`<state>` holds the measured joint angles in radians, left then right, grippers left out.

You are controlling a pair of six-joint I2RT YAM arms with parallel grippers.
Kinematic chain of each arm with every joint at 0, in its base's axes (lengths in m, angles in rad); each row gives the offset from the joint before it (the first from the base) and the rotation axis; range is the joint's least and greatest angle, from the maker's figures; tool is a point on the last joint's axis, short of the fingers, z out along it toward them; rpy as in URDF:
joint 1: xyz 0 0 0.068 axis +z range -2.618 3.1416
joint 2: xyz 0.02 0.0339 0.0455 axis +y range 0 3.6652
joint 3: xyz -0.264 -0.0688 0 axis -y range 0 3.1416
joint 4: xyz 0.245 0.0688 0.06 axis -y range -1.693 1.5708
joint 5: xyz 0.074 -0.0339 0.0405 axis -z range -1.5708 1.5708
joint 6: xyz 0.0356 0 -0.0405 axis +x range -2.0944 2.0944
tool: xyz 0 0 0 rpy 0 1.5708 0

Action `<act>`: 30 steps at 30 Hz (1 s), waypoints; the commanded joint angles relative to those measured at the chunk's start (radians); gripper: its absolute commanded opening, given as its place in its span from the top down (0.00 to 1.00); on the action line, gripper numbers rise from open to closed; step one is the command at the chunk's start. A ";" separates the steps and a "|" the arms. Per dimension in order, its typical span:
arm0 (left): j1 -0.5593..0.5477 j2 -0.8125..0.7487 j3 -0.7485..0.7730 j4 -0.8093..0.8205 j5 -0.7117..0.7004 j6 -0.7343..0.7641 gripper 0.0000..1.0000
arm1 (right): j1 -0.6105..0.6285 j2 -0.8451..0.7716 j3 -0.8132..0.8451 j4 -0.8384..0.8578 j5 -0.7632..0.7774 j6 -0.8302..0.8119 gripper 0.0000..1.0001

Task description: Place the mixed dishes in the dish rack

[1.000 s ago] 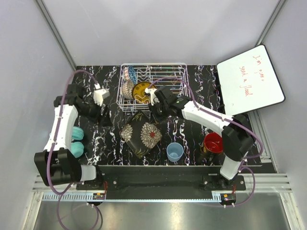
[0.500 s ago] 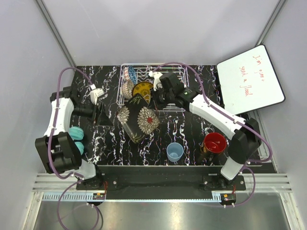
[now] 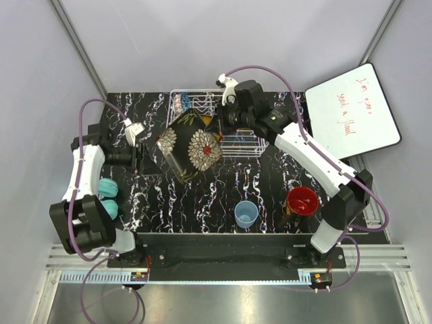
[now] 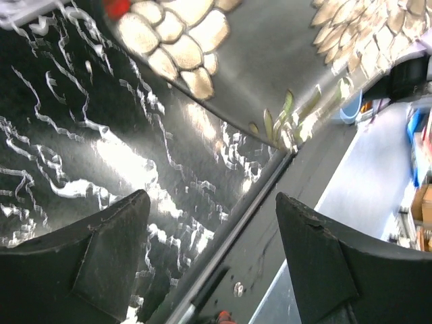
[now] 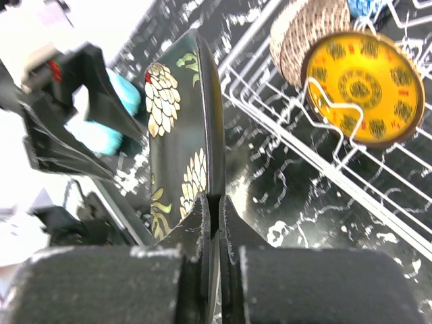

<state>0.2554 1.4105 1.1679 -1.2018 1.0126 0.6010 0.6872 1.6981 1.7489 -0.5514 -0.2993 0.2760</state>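
Note:
My right gripper [image 5: 212,202] is shut on the edge of the dark square floral plate [image 5: 179,121], which hangs tilted on edge above the table, just left of the dish rack [image 5: 304,175]. From above, the plate [image 3: 187,150] overlaps the rack's [image 3: 250,152] left front corner. In the rack stand a yellow patterned plate [image 5: 362,88], a beige bowl [image 5: 304,34] and a blue patterned bowl [image 3: 182,101]. My left gripper [image 4: 212,223] is open and empty, left of and below the plate [image 4: 270,67]. The light blue cup [image 3: 246,214] and the red mug [image 3: 300,201] stand near the front.
Two teal ribbed balls [image 3: 106,196] lie by the left arm. A white board with red writing [image 3: 351,111] leans at the back right. The black marbled table [image 3: 202,196] ends at a metal rail near the arm bases.
My right gripper has lifted the floral plate off the table and carried it back toward the rack, tipping it up on edge. My left arm has stayed on the left.

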 commanded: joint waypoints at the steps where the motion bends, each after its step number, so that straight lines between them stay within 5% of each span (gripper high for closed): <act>1: -0.015 -0.109 -0.037 0.285 0.101 -0.260 0.22 | -0.011 -0.020 0.096 0.165 -0.101 0.115 1.00; 8: -0.106 -0.110 -0.005 0.485 0.127 -0.535 0.22 | -0.021 0.012 0.126 0.206 -0.144 0.176 1.00; 20: -0.168 -0.108 -0.054 0.651 0.075 -0.667 0.22 | -0.043 -0.012 0.083 0.271 -0.178 0.221 1.00; 26: -0.202 -0.116 -0.042 0.818 0.103 -0.890 0.74 | -0.044 -0.006 -0.006 0.402 -0.211 0.314 1.00; 30: -0.206 -0.116 -0.027 0.954 0.132 -1.029 0.76 | -0.044 0.006 -0.095 0.504 -0.233 0.377 1.00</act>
<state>0.1062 1.3190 1.1007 -0.5140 0.9638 -0.2291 0.5919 1.7172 1.7119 -0.2989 -0.3851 0.4896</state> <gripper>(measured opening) 0.252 0.021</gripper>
